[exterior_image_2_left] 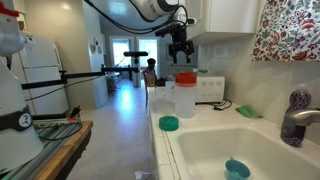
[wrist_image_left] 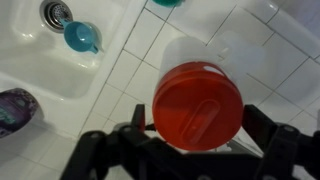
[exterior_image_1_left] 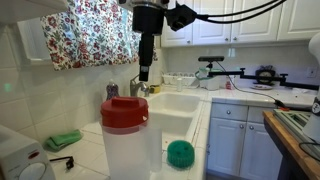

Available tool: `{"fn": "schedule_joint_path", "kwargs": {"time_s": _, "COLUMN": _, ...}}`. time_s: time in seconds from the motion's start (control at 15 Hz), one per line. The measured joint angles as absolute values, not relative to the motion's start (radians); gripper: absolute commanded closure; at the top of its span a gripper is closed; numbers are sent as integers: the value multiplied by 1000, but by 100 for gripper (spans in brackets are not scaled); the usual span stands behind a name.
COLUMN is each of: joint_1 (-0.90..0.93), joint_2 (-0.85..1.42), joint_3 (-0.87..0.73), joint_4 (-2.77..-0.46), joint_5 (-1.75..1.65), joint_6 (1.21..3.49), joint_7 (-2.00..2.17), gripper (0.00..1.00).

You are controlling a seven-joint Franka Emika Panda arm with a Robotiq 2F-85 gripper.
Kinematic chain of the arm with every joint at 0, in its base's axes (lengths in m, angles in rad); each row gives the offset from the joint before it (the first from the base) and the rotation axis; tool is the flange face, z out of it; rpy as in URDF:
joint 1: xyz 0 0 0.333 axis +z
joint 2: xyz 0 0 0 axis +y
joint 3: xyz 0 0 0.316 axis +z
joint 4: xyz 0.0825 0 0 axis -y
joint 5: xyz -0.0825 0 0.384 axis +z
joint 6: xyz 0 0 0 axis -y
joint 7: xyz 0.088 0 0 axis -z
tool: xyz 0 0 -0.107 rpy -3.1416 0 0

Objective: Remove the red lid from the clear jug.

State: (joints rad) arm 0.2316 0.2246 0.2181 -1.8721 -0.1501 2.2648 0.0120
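Observation:
The clear jug stands upright on the white tiled counter next to the sink, and it also shows in an exterior view. The red lid sits on its top in both exterior views. In the wrist view the red lid fills the middle, with the frosted jug body beyond it. My gripper hangs just above the lid, pointing down, apart from it. It is open and empty. In the wrist view its two fingers stand wide on either side of the lid. It also shows in an exterior view.
A green round object lies on the counter beside the jug. A teal cup sits in the white sink. A faucet and a purple soap bottle stand behind the sink. A green cloth lies on the counter.

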Motion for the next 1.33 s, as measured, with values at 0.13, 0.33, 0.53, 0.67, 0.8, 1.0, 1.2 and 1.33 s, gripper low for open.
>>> {"fn": "schedule_joint_path", "kwargs": {"time_s": 0.13, "joint_1": 241, "joint_2": 239, "joint_3": 196, "joint_4": -1872, "joint_5": -216, "joint_6": 2295, "joint_7": 108, "gripper": 0}}
{"fn": "schedule_joint_path", "kwargs": {"time_s": 0.33, "joint_1": 265, "joint_2": 263, "joint_3": 171, "joint_4": -1872, "joint_5": -300, "joint_6": 2309, "joint_7": 226, "gripper": 0}}
{"fn": "schedule_joint_path", "kwargs": {"time_s": 0.53, "joint_1": 290, "joint_2": 284, "joint_3": 161, "joint_4": -1872, "joint_5": -341, "joint_6": 2309, "joint_7": 298, "gripper": 0}}
{"fn": "schedule_joint_path", "kwargs": {"time_s": 0.67, "joint_1": 303, "joint_2": 291, "joint_3": 160, "joint_4": -1872, "joint_5": -348, "joint_6": 2310, "joint_7": 324, "gripper": 0}}
{"fn": "schedule_joint_path", "kwargs": {"time_s": 0.8, "joint_1": 314, "joint_2": 292, "joint_3": 160, "joint_4": -1871, "joint_5": -348, "joint_6": 2317, "joint_7": 326, "gripper": 0}}
{"fn": "schedule_joint_path", "kwargs": {"time_s": 1.0, "joint_1": 329, "joint_2": 291, "joint_3": 161, "joint_4": -1860, "joint_5": -348, "joint_6": 2334, "joint_7": 326, "gripper": 0}}
{"fn": "schedule_joint_path", "kwargs": {"time_s": 1.2, "joint_1": 332, "joint_2": 292, "joint_3": 161, "joint_4": -1856, "joint_5": -348, "joint_6": 2349, "joint_7": 326, "gripper": 5}}
{"fn": "schedule_joint_path", "kwargs": {"time_s": 1.33, "joint_1": 332, "joint_2": 300, "joint_3": 157, "joint_4": -1850, "joint_5": -348, "joint_6": 2352, "joint_7": 326, "gripper": 5}}
